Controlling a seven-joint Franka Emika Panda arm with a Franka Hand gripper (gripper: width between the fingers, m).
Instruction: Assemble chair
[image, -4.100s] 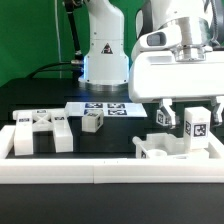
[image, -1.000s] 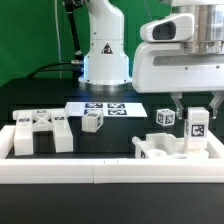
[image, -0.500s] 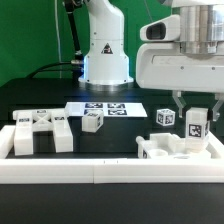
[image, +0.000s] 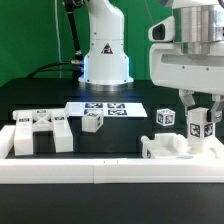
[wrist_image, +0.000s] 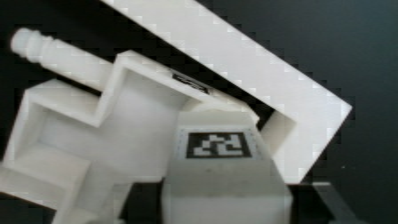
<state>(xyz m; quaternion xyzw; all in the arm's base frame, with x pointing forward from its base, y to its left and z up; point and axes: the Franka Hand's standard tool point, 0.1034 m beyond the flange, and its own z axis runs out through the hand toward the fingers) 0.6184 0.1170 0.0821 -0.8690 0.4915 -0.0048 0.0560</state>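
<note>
In the exterior view my gripper (image: 198, 116) hangs at the right, shut on an upright white chair post (image: 198, 128) with a marker tag on its face. The post's lower end is at the low white seat piece (image: 165, 148) behind the rail; I cannot tell whether they touch. In the wrist view the tagged post (wrist_image: 221, 150) fills the space between the dark fingers (wrist_image: 146, 202), with the seat piece (wrist_image: 89, 120) and its ribbed peg (wrist_image: 50, 48) beyond it. A second tagged block (image: 166, 118) stands just to the exterior view's left of the post.
A long white border rail (image: 100, 172) runs along the front. At the exterior view's left lies a chunky white part (image: 40, 132), with a small tagged piece (image: 93, 121) beside it. The marker board (image: 105, 108) lies further back, before the arm's base (image: 105, 55).
The hand has shifted toward the exterior view's right and closed on the post. The seat piece has nudged slightly the same way.
</note>
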